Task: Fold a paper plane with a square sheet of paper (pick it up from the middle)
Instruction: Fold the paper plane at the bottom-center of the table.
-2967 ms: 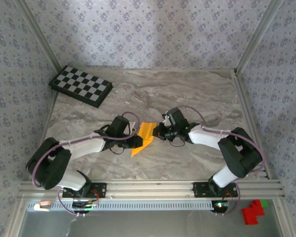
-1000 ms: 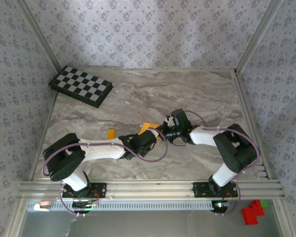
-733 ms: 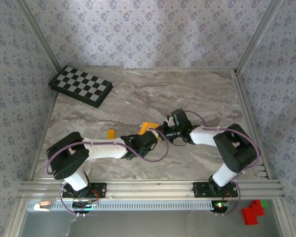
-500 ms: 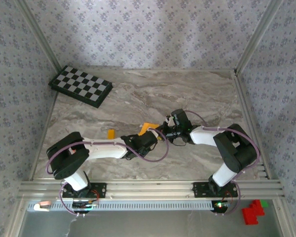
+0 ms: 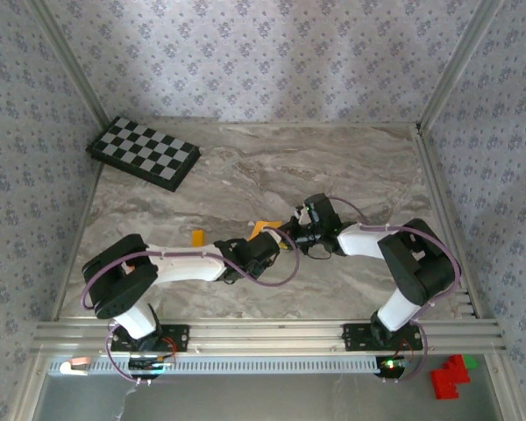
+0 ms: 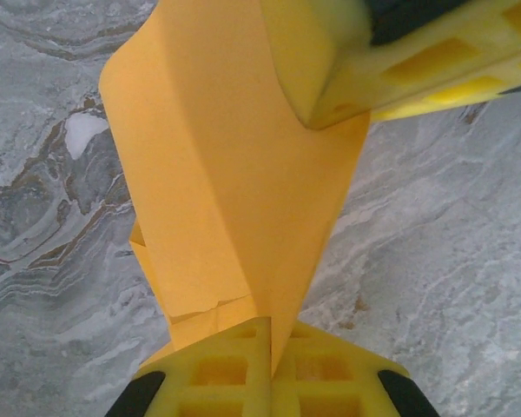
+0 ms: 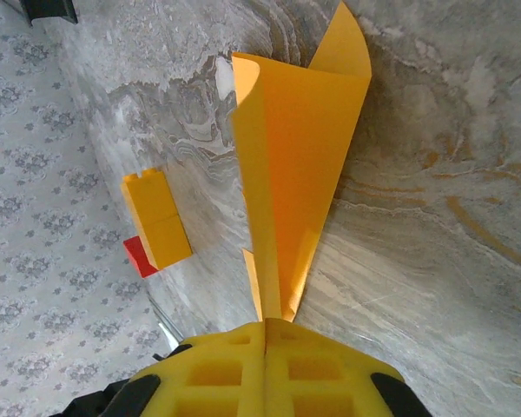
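Observation:
The square sheet of paper [image 6: 234, 174] is thin orange-yellow paper, creased into a narrow tapering shape with a centre fold. It is held up off the marble table between both arms. In the left wrist view my left gripper [image 6: 273, 334] is shut on its lower end. One yellow finger [image 6: 330, 61] of the right gripper pinches the far end. In the right wrist view the paper [image 7: 300, 165] rises from my right gripper [image 7: 267, 323], which is shut on its edge. From above, a small part of the paper [image 5: 261, 228] shows between the left gripper [image 5: 274, 243] and the right gripper [image 5: 291, 233].
A small thick orange block [image 5: 197, 238] lies on the table left of the grippers, and appears as the orange block [image 7: 156, 221] beside a red piece [image 7: 137, 256]. A checkered board [image 5: 145, 153] sits at the back left. Red blocks [image 5: 450, 375] lie below the rail at the front right.
My left arm turned its gripper near the centre, and its jaws shut on the paper in the last second. The right gripper kept its hold and hardly moved.

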### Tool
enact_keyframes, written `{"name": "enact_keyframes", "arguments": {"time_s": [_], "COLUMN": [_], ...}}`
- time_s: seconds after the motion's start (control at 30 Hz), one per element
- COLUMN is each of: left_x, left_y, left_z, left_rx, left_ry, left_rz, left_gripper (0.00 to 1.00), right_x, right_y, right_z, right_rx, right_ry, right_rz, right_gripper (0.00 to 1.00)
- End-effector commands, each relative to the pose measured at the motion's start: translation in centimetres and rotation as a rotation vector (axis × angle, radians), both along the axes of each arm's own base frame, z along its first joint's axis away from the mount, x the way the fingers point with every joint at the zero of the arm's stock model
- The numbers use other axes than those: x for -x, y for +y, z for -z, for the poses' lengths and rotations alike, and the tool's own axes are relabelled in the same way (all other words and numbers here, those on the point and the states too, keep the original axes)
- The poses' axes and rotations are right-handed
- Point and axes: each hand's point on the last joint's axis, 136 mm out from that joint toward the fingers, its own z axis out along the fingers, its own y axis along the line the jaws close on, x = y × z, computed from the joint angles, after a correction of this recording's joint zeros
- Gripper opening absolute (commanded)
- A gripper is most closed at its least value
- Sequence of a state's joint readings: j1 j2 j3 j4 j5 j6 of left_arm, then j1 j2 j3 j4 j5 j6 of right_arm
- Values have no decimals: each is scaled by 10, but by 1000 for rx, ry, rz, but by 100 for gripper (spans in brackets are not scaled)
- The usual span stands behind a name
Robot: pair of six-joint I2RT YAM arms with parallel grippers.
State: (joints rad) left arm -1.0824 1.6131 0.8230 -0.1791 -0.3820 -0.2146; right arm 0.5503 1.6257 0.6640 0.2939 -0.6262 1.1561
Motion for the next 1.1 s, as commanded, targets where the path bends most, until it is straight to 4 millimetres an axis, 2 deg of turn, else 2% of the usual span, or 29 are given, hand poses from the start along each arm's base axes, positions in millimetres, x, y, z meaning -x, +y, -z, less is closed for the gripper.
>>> {"name": "enact_keyframes", "arguments": {"time_s": [0.0, 0.2, 0.33, 0.47, 0.7, 1.07], "left_x": [-1, 7, 15, 21, 33, 40], "left_y": [-4, -9, -14, -17, -23, -28], "left_z": [-13, -18, -20, -19, -17, -24], "left_rx": [107, 287, 399, 509, 645, 775], "left_ry": [44, 195, 303, 400, 532, 626], "left_rz": [-26, -40, -45, -66, -73, -65], "left_gripper": [0, 0, 0, 0, 0, 0], "right_x": [-3, -11, -12, -9, -4, 6], "right_y": [-8, -27, -46, -57, -49, -31], "right_z": [1, -24, -37, -41, -40, -43], "right_rx": [0, 3, 107, 198, 240, 296], "right_ry": [6, -65, -151, -211, -267, -359], "right_rz": [10, 25, 12, -11, -89, -210], "right_gripper": [12, 30, 34, 35, 36, 36]}}
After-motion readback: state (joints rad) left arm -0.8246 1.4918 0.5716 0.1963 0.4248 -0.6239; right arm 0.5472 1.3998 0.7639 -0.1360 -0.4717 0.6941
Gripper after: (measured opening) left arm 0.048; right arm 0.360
